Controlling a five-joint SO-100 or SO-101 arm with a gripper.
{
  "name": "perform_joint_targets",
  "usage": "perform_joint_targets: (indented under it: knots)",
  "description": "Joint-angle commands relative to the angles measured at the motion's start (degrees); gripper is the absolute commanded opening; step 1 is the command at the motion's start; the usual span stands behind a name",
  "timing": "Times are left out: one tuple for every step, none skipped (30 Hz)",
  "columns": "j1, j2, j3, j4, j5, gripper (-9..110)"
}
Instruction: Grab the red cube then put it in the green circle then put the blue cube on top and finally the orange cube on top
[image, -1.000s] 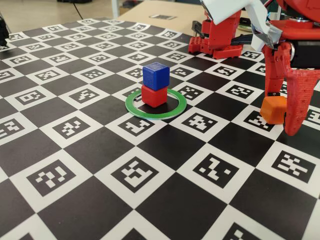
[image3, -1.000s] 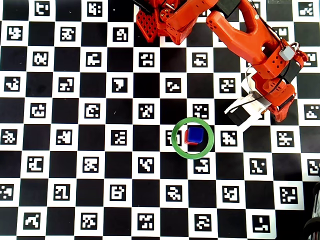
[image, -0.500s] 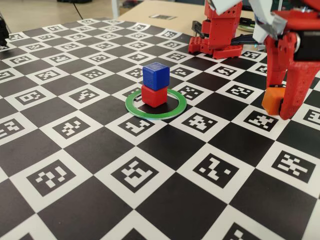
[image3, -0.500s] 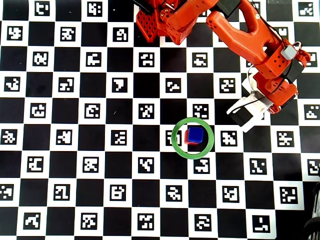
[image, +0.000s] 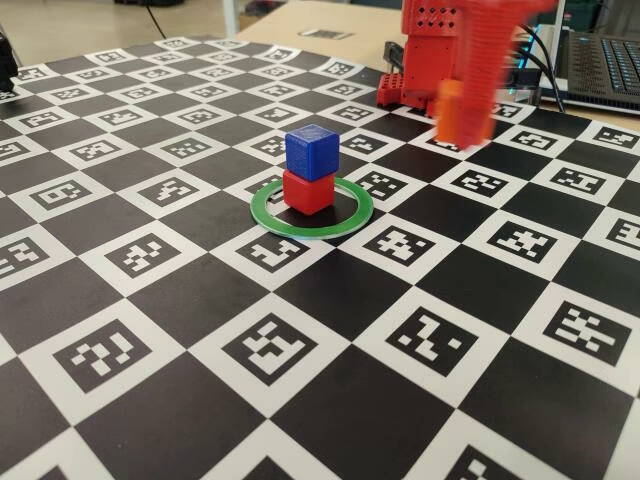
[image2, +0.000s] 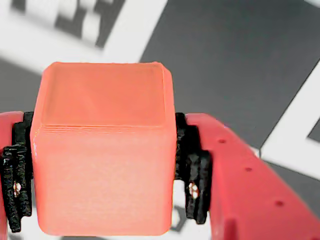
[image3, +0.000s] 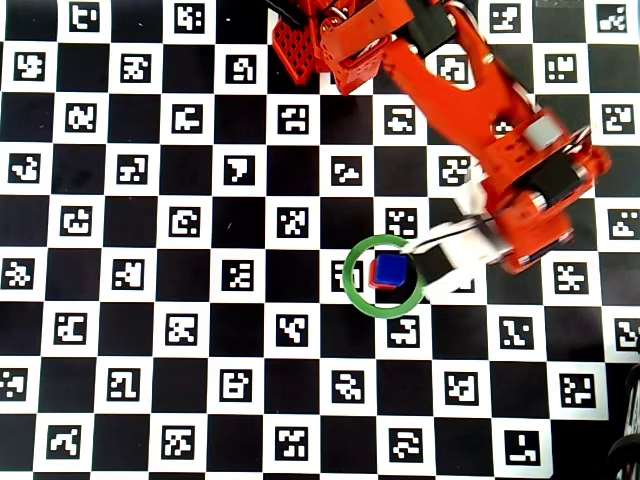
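Gripper: the red gripper (image2: 102, 200) is clamped on the orange cube (image2: 102, 150); in the wrist view its black pads (image2: 192, 175) press against the cube's left and right sides. In the fixed view the gripper (image: 470, 110) is motion-blurred, held in the air over the far right part of the board.
Orange cube: pinched between the two fingers and lifted clear of the board; in the fixed view it (image: 455, 110) shows as a blurred orange block, right of and farther than the stack.
Red cube: the red cube (image: 308, 191) sits on the board inside the green circle; from overhead only a thin sliver of it (image3: 373, 273) shows at the left of the blue cube.
Blue cube: the blue cube (image: 311, 152) rests on top of the red cube, turned slightly against it; overhead it (image3: 391, 270) covers most of the red one.
Green circle: the green circle (image: 270, 215) lies flat around the stack; overhead its right edge is hidden under the arm's wrist, the rest of the ring (image3: 352, 288) visible.
Arm: the orange-red arm (image3: 480, 100) reaches from its base at the far edge down toward the ring's right side in the overhead view.
Board: a checkerboard mat (image: 330, 300) of black squares and white marker squares.
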Motion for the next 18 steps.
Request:
perform_joint_targets:
  knots:
    - [7.7, 9.9, -5.6, 2.8, 1.3, 5]
    - [9.5, 10.6, -5.6, 3.4, 1.9, 5]
    - [10.8, 11.3, -5.6, 4.0, 2.6, 5]
    - [12.1, 11.9, -5.4, 4.4, 3.4, 5]
    - [13.1, 12.5, -5.3, 4.7, 4.3, 5]
    - [13.8, 13.0, -5.1, 5.0, 5.2, 5]
    - [14.3, 13.6, -4.8, 5.3, 6.3, 5]
    - [14.5, 14.2, -4.5, 5.4, 7.5, 4]
    - [14.5, 14.7, -4.1, 5.6, 8.7, 4]
    - [14.2, 15.0, -3.6, 5.7, 9.8, 4]
    - [13.6, 15.5, -3.1, 5.9, 11.0, 4]
    - [12.9, 15.8, -2.5, 5.9, 12.0, 4]
    - [12.4, 16.1, -2.1, 5.9, 13.9, 4]
    - [11.7, 16.3, -1.6, 5.7, 16.2, 4]
    - [11.0, 16.5, -0.9, 5.4, 18.5, 5]
    - [10.5, 16.5, -0.2, 5.0, 20.2, 5]
    - [9.8, 16.6, 0.5, 4.6, 20.7, 5]
    - [9.4, 16.7, 1.4, 4.0, 20.7, 5]
